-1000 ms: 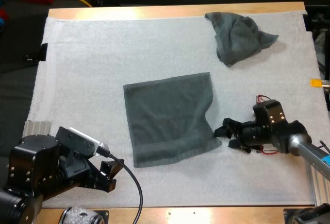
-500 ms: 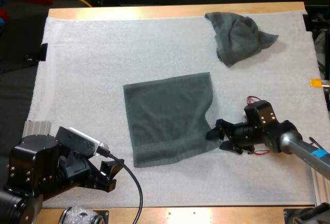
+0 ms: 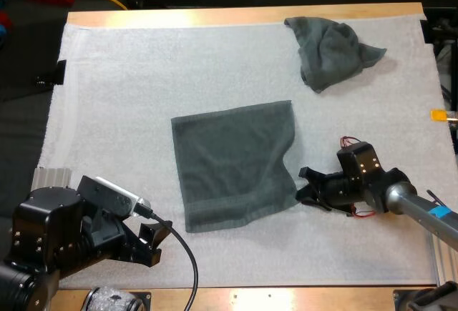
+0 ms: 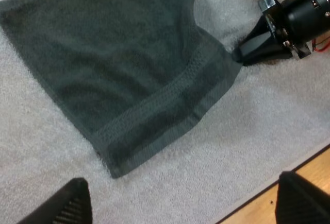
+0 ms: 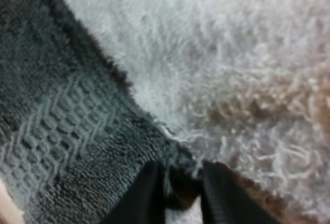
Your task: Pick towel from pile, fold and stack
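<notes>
Right wrist view has my right fingers [image 5: 152,193] clamped on the near right corner of the flat towel [image 3: 232,164], which lies spread at mid mat [image 3: 129,89]. My left fingers [image 4: 72,206] stand wide apart, holding nothing, above the mat just off the flat towel's near edge; a crumpled towel [image 3: 329,50] sits at the far right.

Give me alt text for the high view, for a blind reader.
The right gripper pinches the near right corner of a flat grey-green towel on the white mat. A crumpled towel lies far right; the left gripper sits open at near left.
</notes>
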Robot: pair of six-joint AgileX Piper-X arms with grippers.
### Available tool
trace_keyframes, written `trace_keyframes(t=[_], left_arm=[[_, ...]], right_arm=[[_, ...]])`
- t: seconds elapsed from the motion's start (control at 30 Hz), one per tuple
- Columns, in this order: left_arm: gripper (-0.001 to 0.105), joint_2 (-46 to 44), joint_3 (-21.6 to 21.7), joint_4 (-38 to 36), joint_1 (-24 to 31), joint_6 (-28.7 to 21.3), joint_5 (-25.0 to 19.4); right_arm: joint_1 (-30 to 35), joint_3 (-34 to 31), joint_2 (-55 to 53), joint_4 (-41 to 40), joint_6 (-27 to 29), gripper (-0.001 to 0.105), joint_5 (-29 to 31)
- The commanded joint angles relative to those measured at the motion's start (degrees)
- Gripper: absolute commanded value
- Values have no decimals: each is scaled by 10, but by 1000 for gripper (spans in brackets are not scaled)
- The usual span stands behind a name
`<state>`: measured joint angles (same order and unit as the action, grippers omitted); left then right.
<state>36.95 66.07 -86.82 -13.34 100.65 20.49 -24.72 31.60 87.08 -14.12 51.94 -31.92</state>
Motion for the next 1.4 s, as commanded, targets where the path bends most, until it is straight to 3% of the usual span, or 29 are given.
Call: trace_keyframes(t=[0.0,0.23,0.43,0.57,0.87,1.37], left_arm=[[70,-1,-2,-5,-2,4,3],[70,-1,-2,-5,-2,4,3],[70,-1,-17,1,-2,2,3],[70,-1,-55,5,-2,8,5],[70,4,-150,100,-2,65,82],[70,112,-268,201,-2,71,90]], right_arm=[[-3,-1,3,-1,6,1,5],[-5,-1,-2,0,22,1,14],[-30,-1,-50,-29,51,1,87],[-47,-1,-87,-78,68,1,137],[-50,-1,-142,-203,121,1,199],[-50,-1,-152,-221,127,1,198]])
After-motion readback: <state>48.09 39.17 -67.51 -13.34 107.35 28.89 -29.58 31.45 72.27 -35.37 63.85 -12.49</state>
